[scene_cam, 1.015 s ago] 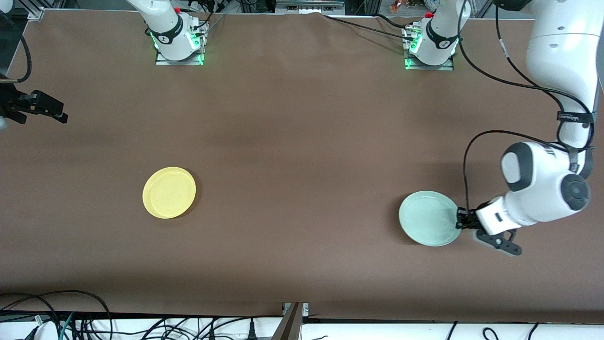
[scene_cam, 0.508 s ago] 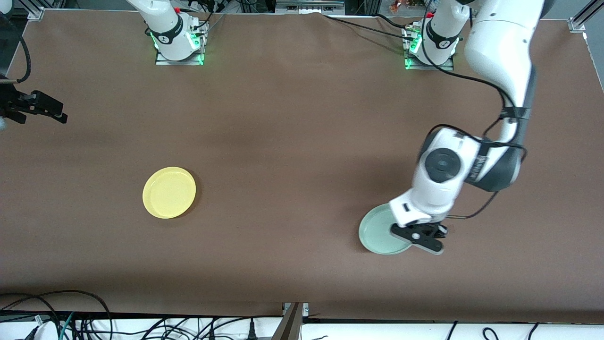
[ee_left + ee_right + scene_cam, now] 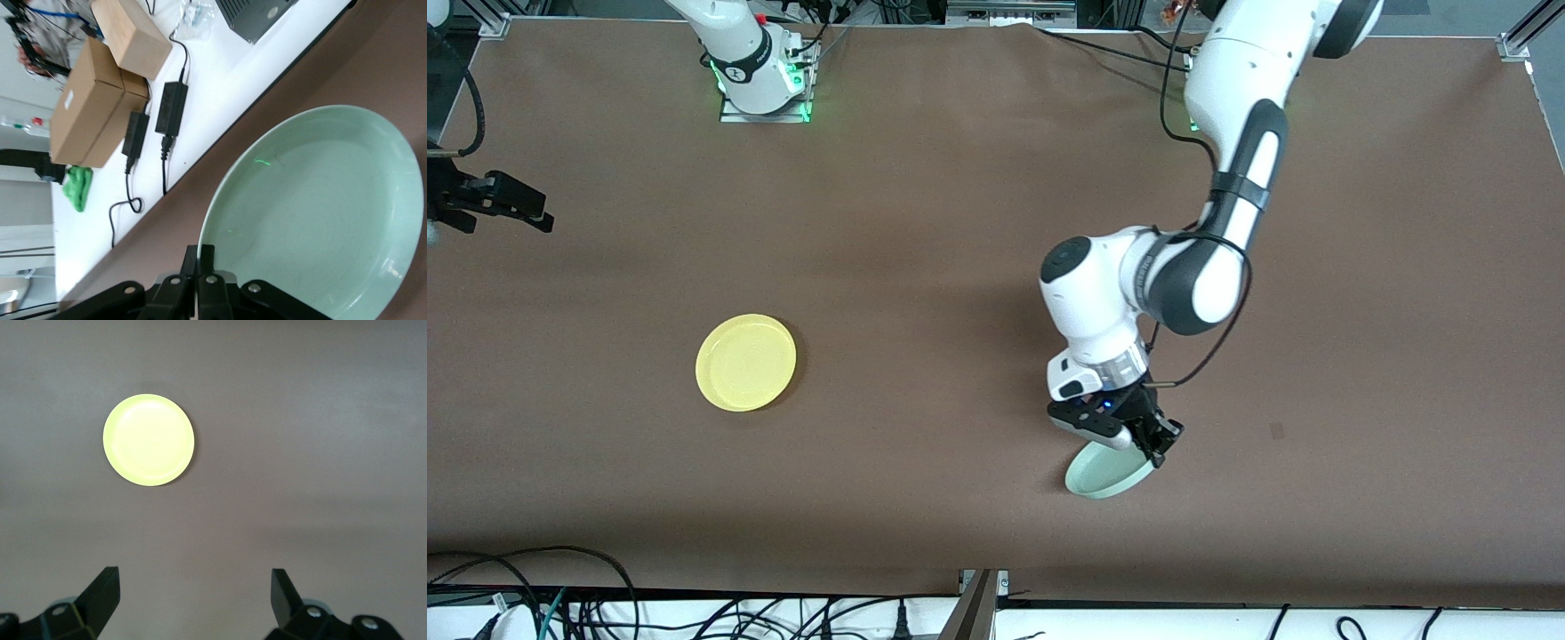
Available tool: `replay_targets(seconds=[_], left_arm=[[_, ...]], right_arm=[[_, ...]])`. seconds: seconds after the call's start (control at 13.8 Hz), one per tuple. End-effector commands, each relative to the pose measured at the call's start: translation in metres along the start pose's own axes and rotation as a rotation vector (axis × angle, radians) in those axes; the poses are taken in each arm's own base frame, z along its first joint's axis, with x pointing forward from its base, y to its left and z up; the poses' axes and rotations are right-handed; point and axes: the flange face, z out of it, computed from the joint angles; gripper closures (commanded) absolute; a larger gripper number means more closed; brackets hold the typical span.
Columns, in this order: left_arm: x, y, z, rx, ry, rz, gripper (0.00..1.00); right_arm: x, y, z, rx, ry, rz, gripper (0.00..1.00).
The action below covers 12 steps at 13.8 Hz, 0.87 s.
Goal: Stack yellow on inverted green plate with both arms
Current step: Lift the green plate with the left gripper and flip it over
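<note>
- The left gripper (image 3: 1158, 442) was clamped on the rim of the green plate (image 3: 1107, 473), holding it tilted above the table (image 3: 960, 222).
- The right gripper (image 3: 193, 593), jaws wide apart, waited high over the table's edge at its own arm's end, with the yellow plate (image 3: 745, 362) lying flat below it.

The yellow plate (image 3: 745, 362) is round, shallow and bright, with a low raised rim. It lies flat and right side up on the brown bench (image 3: 960, 222), toward the right arm's end, with nothing touching it. The green plate (image 3: 1107, 472) is pale mint, round and shallow, with a raised rim. It is off the bench and steeply tilted, held by its rim in the left hand (image 3: 1158, 447), whose fingers are clamped tight on the edge. It hangs over the middle of the bench, nearer the front camera than the yellow plate and well apart from it.
</note>
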Motion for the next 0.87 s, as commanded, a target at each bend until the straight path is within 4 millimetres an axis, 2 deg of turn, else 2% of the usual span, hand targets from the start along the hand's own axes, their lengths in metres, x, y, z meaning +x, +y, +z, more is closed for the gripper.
replay_targets(seconds=[0.0, 0.07, 0.22, 0.29, 0.44, 0.58, 0.8], left_arm=[[0.015, 0.014, -0.006, 0.068, 0.04, 0.023, 1.0], [0.017, 0.021, -0.01, 0.091, 0.054, 0.049, 1.0], [0.024, 0.044, -0.033, 0.204, 0.121, 0.164, 1.0], [0.025, 0.055, -0.039, 0.25, 0.144, 0.212, 1.0], [0.021, 0.072, -0.039, 0.32, 0.137, 0.275, 1.0], [0.016, 0.098, -0.04, 0.352, 0.123, 0.317, 1.0], [0.008, 0.132, -0.05, 0.423, 0.085, 0.354, 1.0]], right_arm=[[0.0, 0.003, -0.002, 0.006, -0.003, 0.01, 0.0], [0.0, 0.003, -0.002, 0.006, -0.005, 0.008, 0.0], [-0.001, 0.006, -0.002, 0.007, -0.005, 0.015, 0.0], [-0.001, 0.007, -0.002, 0.007, -0.005, 0.016, 0.0], [-0.001, 0.008, -0.002, 0.007, -0.005, 0.018, 0.0], [-0.001, 0.009, -0.002, 0.007, -0.005, 0.019, 0.0], [-0.001, 0.009, -0.002, 0.007, -0.007, 0.021, 0.0]])
